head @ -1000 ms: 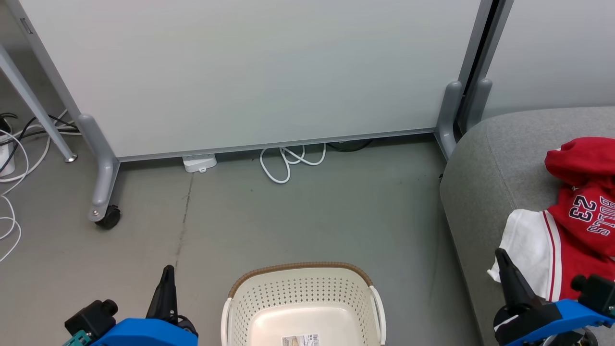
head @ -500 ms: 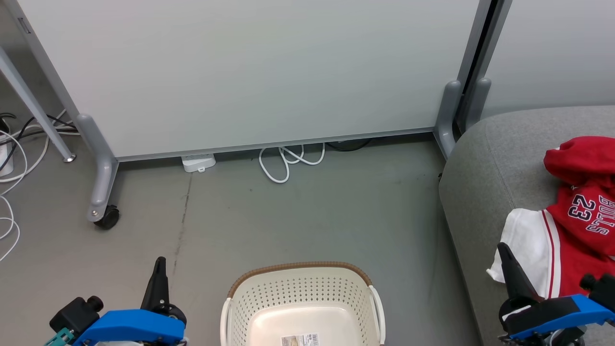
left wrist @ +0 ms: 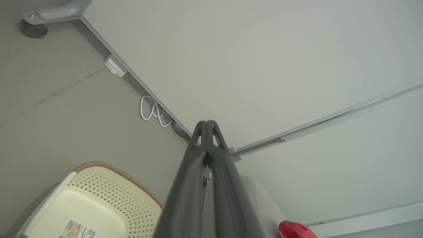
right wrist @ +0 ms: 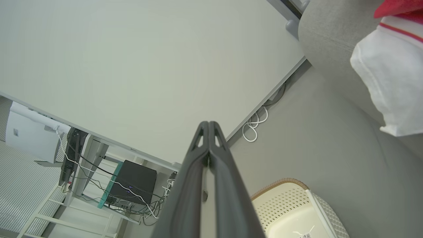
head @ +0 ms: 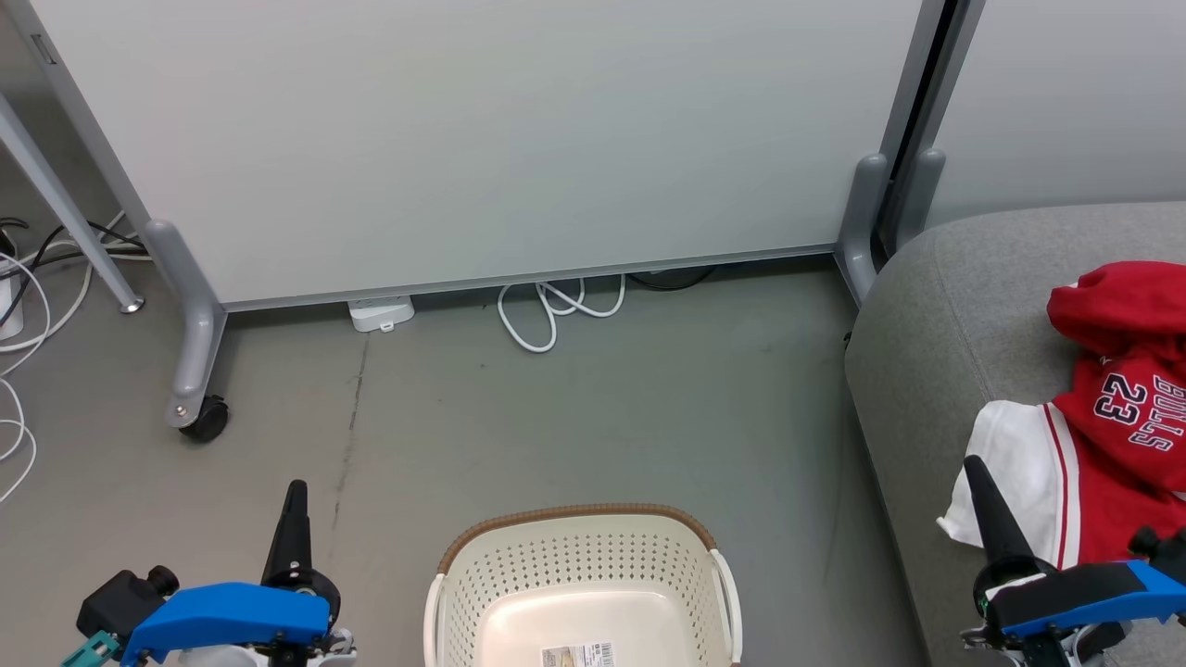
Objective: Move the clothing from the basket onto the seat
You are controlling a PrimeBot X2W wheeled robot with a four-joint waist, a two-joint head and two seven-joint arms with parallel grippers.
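Both of my grippers were pinched tight, and there was nothing in them. My left gripper (head: 296, 500) sat low on my left and pointed up over the floor (head: 593, 408). My right gripper (head: 975, 472) sat low on my right.

The basket (head: 579, 511) stood on the floor between the two grippers. The part of it I could see held no clothes, just a label (head: 579, 656) on the bottom.

The clothes were on the seat (head: 936, 315), off to my right. The jersey (head: 1126, 417) lay near me. The plain red garment (head: 1116, 301) lay past it, farther away and touching it. So the pile ran away from me along the seat.

The jersey's white sleeve (head: 1005, 463) was the closest bit. It was just beside the tip of my right gripper. In the right wrist view there was a gap between them, so they were not touching.

My right arm was much nearer to the clothes, and my left was well apart from them, past the basket. I think the job was about done. If the clothes needed a push, my right arm would be the one to use.
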